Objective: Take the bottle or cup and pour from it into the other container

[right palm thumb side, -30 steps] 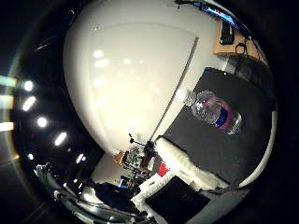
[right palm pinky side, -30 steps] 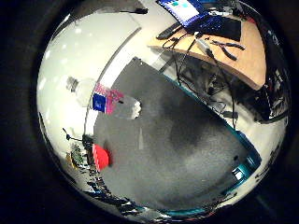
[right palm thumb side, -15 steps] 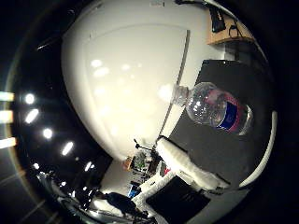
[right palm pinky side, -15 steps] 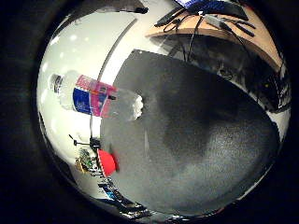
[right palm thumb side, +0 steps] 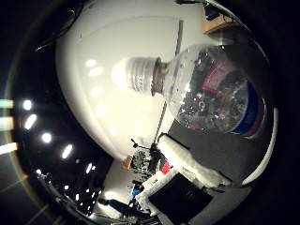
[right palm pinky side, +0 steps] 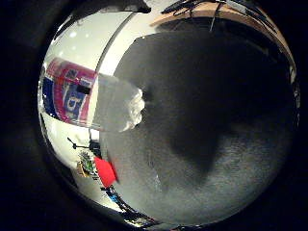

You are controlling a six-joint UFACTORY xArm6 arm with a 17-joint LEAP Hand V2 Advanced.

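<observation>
A clear plastic bottle (right palm thumb side: 211, 89) with a white cap (right palm thumb side: 138, 75) and a blue and pink label stands on the dark grey mat (right palm pinky side: 216, 144). It fills much of the thumb side view, so it is close to my palm. The little finger side view shows its ribbed base and its label (right palm pinky side: 67, 96). My right hand (right palm thumb side: 185, 180) shows one white finger (right palm thumb side: 187, 161) reaching out straight beside the bottle, apart from it. A small red thing (right palm pinky side: 105, 171) sits near the mat's edge; I cannot tell whether it is a cup.
A wooden desk (right palm pinky side: 231, 9) with dark gear on it stands beyond the mat. A white wall (right palm thumb side: 117, 108) rises behind the bottle. Small clutter and a stand (right palm thumb side: 145, 159) sit near the red thing.
The camera has moved in on the bottle, which now looks far larger in both views. The bottle itself stands where it was.
</observation>
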